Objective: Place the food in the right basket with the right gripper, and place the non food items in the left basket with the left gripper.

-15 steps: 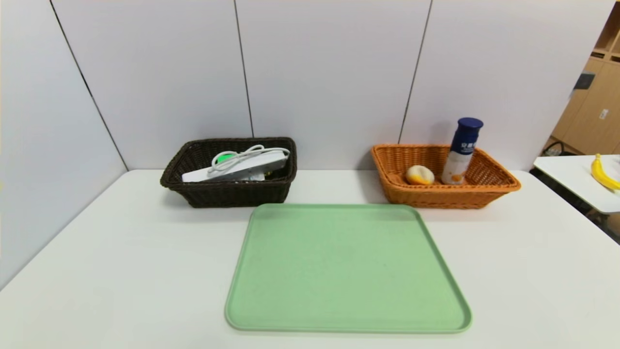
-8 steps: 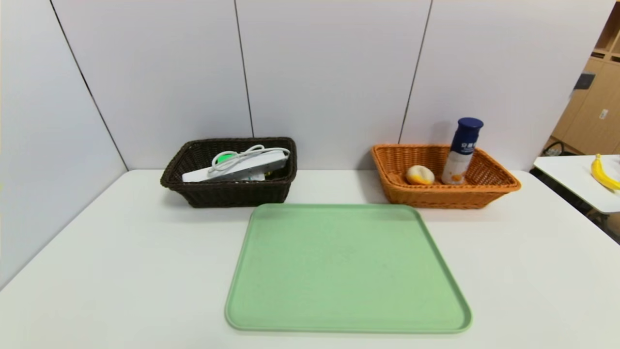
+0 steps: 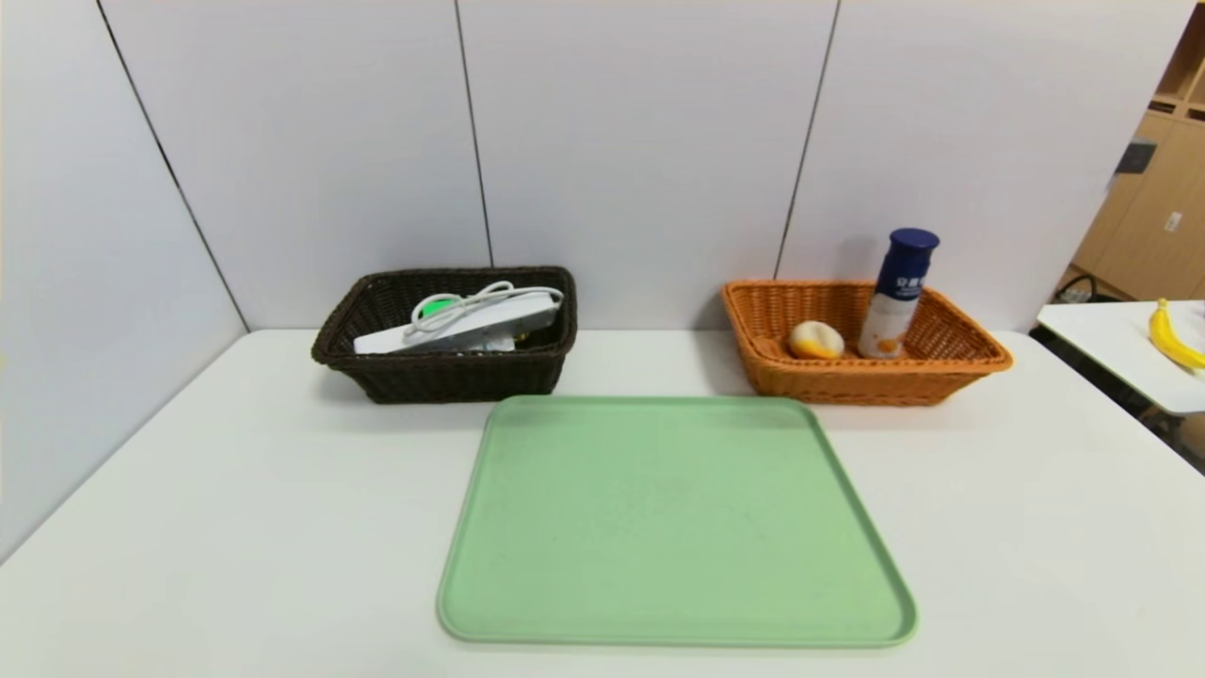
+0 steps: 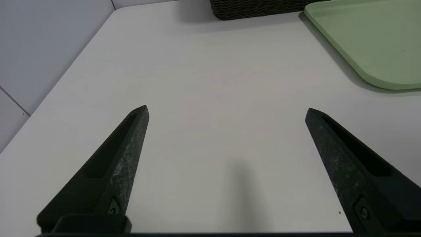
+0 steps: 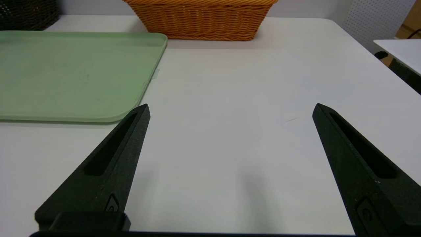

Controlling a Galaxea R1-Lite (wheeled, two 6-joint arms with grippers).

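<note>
The dark brown left basket point(image 3: 377, 372) at the back left holds the white power strip point(image 3: 471, 325) with its coiled cord and a bit of green point(image 3: 435, 306) behind it. In the orange-tan right basket point(image 3: 951, 372) at the back right, the white bottle point(image 3: 899, 297) with a dark blue cap stands upright next to the small oval bun point(image 3: 815, 340). Neither arm shows in the head view. My left gripper point(image 4: 227, 110) hangs open over bare table near the front left. My right gripper point(image 5: 231, 108) hangs open over bare table near the front right, nothing between its fingers.
A pale green tray point(image 3: 527, 603) lies bare in the middle of the white table point(image 3: 235, 527), its corner showing in both wrist views point(image 4: 371, 42) point(image 5: 65, 72). A yellow banana point(image 3: 1172, 337) lies on a separate small table at the far right. Grey wall panels stand behind the baskets.
</note>
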